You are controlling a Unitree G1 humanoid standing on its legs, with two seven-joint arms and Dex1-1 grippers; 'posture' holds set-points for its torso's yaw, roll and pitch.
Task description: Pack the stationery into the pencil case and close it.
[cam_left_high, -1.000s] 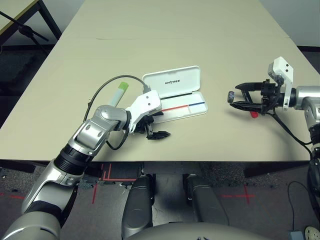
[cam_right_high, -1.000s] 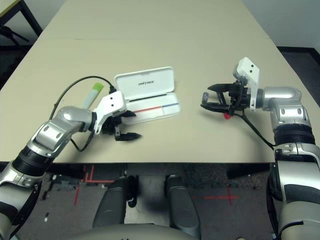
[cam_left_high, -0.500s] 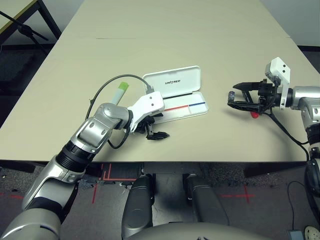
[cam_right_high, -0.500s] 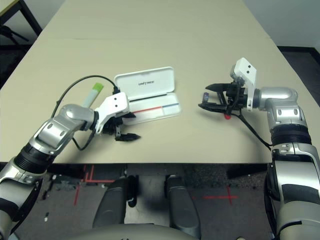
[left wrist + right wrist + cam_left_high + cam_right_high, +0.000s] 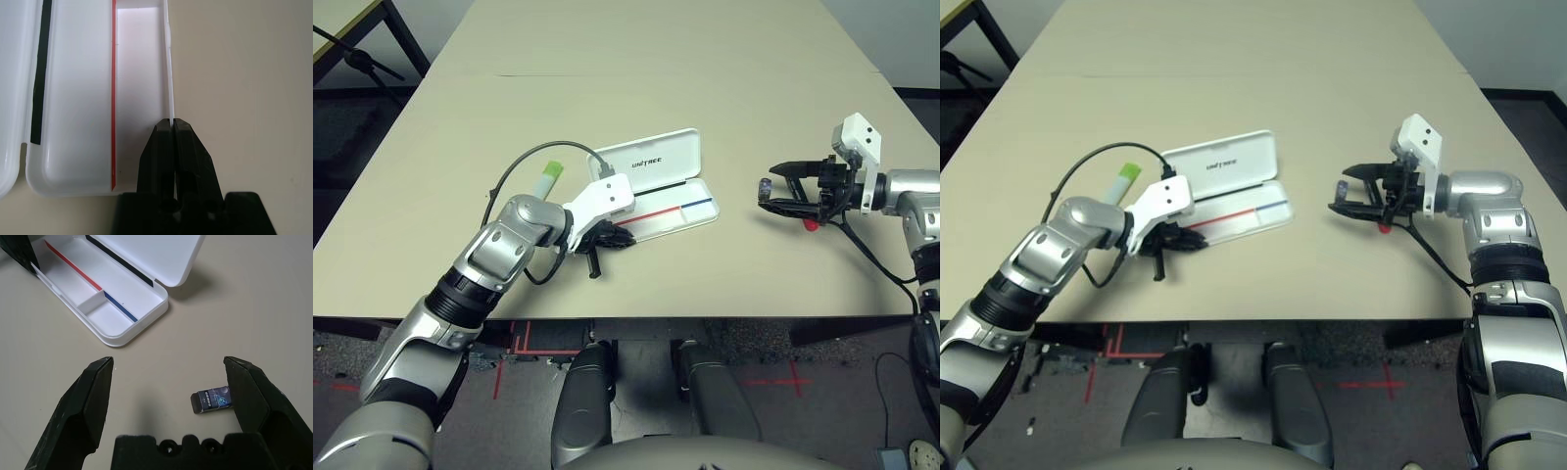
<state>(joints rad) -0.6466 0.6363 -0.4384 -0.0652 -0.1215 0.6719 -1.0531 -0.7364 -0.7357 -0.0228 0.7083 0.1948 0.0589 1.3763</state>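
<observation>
The left gripper (image 5: 173, 128) is pinching the thin front wall of the open white pencil case (image 5: 671, 201) at frame centre. The right gripper (image 5: 168, 377), spread wide, is gripping nothing — a small dark eraser-like block (image 5: 211, 401) is lying between its fingers. The green highlighter (image 5: 546, 181) is lying left of the case; the beige table (image 5: 636, 69) is sitting bare beyond.

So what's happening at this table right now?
The robot is packing stationery into an open white pencil case, which lies empty. Its left gripper is shut on the thin front wall of the case's tray. The right gripper hangs open over a small dark eraser-like block on the table. A green-and-white highlighter lies left of the case.
</observation>
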